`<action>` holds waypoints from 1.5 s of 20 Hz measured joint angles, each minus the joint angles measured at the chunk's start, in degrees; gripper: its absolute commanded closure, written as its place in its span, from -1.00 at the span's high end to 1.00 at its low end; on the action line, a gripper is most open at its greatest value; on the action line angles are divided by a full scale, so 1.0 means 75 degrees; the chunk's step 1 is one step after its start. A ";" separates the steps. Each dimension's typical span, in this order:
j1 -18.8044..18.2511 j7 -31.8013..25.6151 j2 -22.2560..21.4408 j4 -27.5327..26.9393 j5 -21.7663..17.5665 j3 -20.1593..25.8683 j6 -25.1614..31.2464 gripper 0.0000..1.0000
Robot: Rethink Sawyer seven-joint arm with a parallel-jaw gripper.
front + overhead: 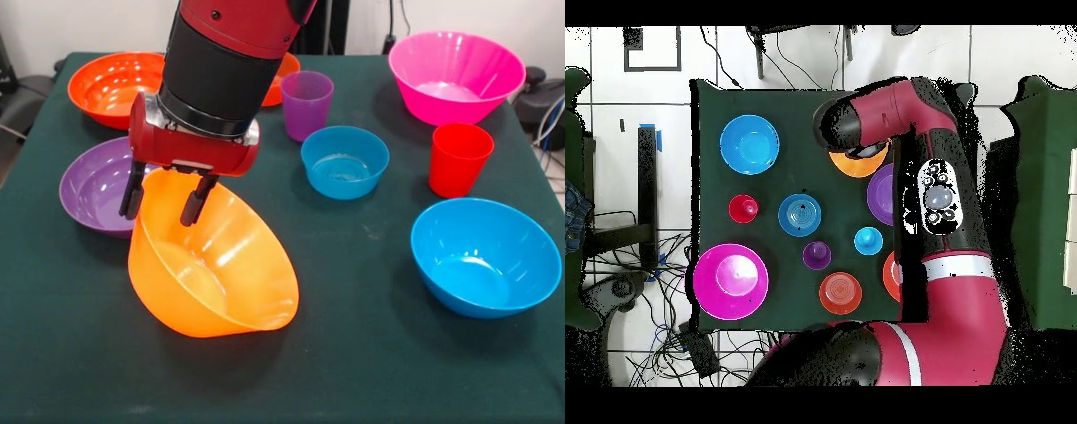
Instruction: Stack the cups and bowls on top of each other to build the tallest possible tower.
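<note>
No readable brand, label or writing on anything in either view. Gripper [168, 199] has its two black fingers [132, 196] fully open, straddling the far rim of the large orange bowl [212, 265], one finger outside the wall, one inside; bowl is tipped, mouth facing up and away from the arm, its bottom edge on the green table [353, 353]. Just behind it, touching or nearly so, sits the purple bowl [93, 185], partly hidden by the gripper. Red-orange bowl [110, 84] at the far corner, upright. Another orange bowl [284, 75] mostly blocked by the arm [229, 53]. Purple cup [306, 104] upright, near the small blue bowl [344, 162]. Red cup [459, 159] upright between the pink bowl [455, 75] and the large blue bowl [485, 256], apart from both. Overhead: light blue cup [868, 240] beside the arm, small orange bowl [840, 292] near the table edge; arm covers much of that side of the table. Nothing is stacked; all pieces stand separate.
</note>
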 measured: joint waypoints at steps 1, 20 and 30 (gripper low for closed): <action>0.0000 0.0000 0.0000 0.0000 0.0000 0.0000 0.0000 1.00; 0.0000 0.0000 0.0003 -0.0001 0.0006 0.0000 0.0000 1.00; -0.0018 0.0000 -0.0087 -0.0074 0.0108 -0.0012 0.0000 -1.00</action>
